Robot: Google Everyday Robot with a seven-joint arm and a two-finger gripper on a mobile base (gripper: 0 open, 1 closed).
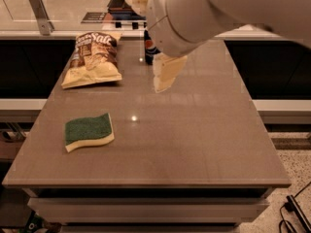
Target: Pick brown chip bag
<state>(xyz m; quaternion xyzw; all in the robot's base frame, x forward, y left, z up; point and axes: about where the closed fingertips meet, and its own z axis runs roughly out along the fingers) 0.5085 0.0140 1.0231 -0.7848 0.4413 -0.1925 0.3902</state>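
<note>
The brown chip bag [92, 58] lies flat at the far left of the grey table [194, 144], brown top with white script, pale yellow lower edge. My gripper [165, 74] hangs above the table's far middle, to the right of the bag and apart from it. It holds nothing that I can see. My large white arm [204, 13] fills the top of the view.
A green-and-yellow sponge [89, 131] lies at the near left. A blue Pepsi can [148, 50] stands just behind my gripper, mostly hidden by the arm. A counter with a metal post [40, 13] runs behind the table.
</note>
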